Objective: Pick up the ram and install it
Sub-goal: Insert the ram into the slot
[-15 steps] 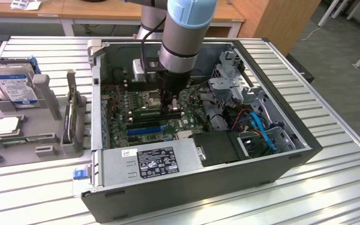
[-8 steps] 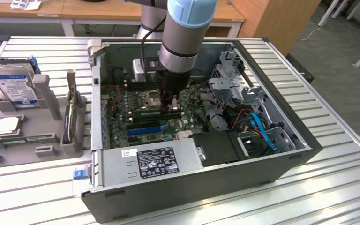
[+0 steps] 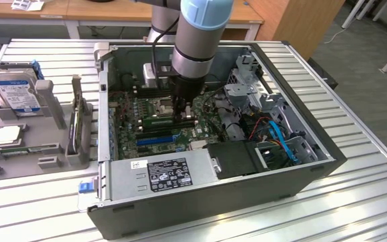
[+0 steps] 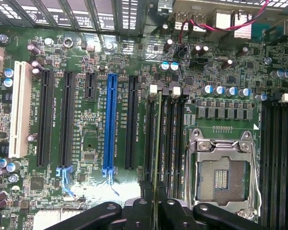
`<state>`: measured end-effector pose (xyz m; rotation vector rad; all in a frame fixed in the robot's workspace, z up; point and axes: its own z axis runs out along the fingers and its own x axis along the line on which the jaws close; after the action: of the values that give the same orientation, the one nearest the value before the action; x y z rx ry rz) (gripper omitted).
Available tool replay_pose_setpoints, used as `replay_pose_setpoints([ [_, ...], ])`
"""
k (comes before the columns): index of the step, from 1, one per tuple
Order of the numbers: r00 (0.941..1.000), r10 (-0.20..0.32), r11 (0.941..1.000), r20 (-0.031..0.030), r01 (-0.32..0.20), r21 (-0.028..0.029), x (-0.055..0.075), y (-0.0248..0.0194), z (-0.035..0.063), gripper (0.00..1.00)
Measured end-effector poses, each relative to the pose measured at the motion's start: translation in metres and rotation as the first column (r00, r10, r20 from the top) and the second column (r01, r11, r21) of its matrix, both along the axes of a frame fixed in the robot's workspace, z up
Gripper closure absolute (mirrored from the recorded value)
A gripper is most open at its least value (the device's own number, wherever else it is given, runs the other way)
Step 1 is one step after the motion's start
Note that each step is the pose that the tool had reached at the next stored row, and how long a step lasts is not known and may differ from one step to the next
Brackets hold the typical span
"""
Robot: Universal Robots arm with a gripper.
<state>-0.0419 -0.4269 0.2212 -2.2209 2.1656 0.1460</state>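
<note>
Ram (image 4: 158, 143) stands edge-on along the black memory slots (image 4: 175, 139) beside the CPU socket (image 4: 221, 175). The claw (image 4: 157, 200) is clamped on it.

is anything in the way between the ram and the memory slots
Nothing visible. The gripper holds the ram edge-on right at the memory slots, and no cable or part lies between them.

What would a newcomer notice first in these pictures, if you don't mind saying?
Most striking is the robot arm reaching down into the open computer case on the slatted table. Its gripper holds the ram edge-on at the memory slots beside the empty CPU socket. A hard drive stands in a grey holder at the exterior view's left.
</note>
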Motion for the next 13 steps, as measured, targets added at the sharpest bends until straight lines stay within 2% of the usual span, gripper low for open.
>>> replay_pose_setpoints([
  [13,1.0000,0.000,1.0000,0.0001,0.000,0.0001,0.0008,-0.0016,0.0000,0.86],
])
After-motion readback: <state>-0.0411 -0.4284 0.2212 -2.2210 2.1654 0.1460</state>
